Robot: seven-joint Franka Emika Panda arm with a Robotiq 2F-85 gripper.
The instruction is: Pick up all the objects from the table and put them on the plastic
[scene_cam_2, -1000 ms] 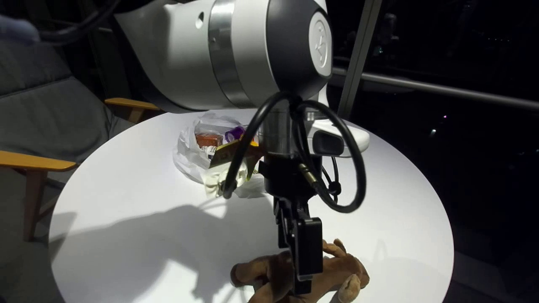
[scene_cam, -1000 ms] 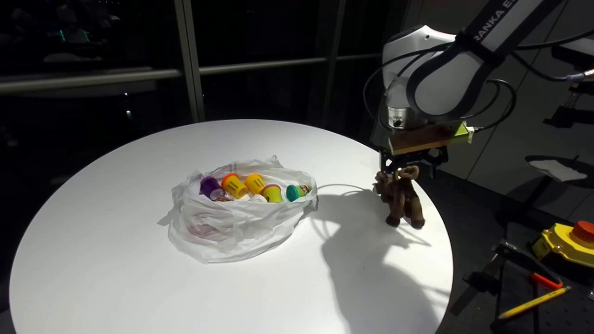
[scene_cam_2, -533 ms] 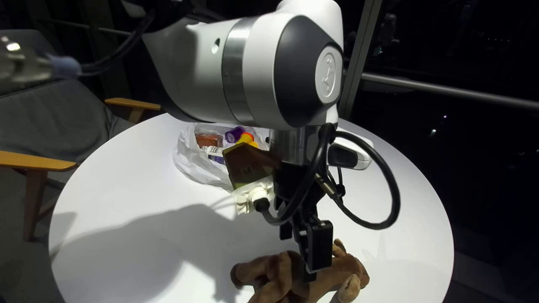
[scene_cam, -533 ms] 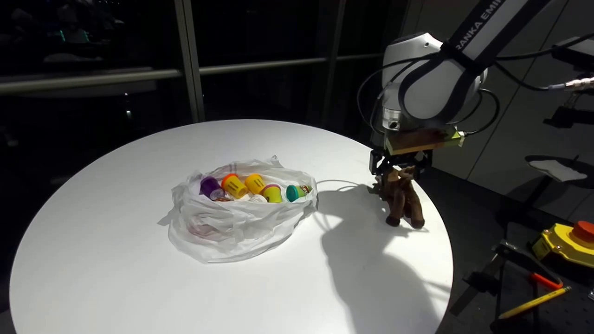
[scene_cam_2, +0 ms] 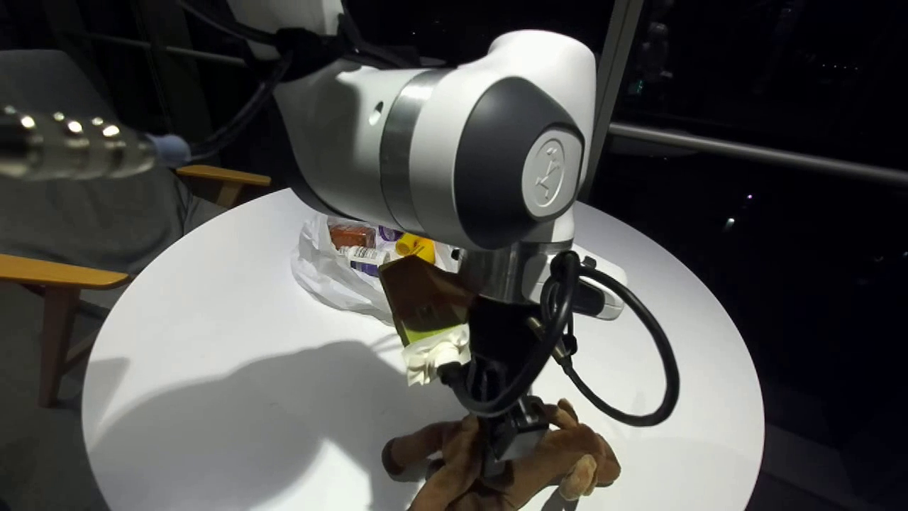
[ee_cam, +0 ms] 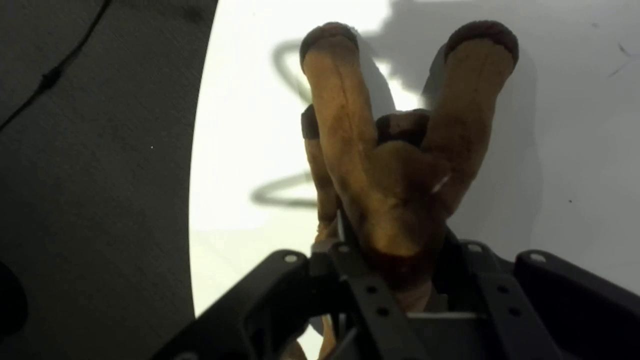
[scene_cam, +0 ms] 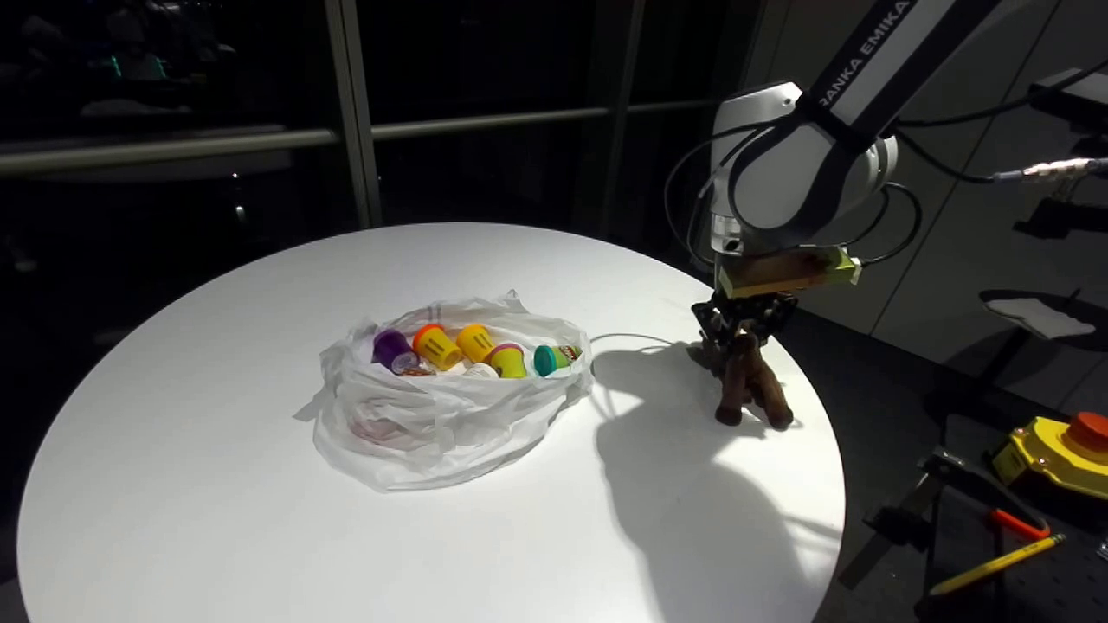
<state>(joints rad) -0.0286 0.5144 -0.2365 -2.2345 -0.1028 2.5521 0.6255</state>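
Wrist view: my gripper point(ee_cam: 397, 247), closing on the brown plush animal point(ee_cam: 402, 182). Lifted, its soft body could compress and slip.

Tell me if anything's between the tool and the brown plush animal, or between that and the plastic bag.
Nothing visible: the tool is closing on the brown plush animal, and just white table, partly shadowed, separates it from the plastic bag. The bag stands up crumpled, so the animal probably needs lifting over its edge.
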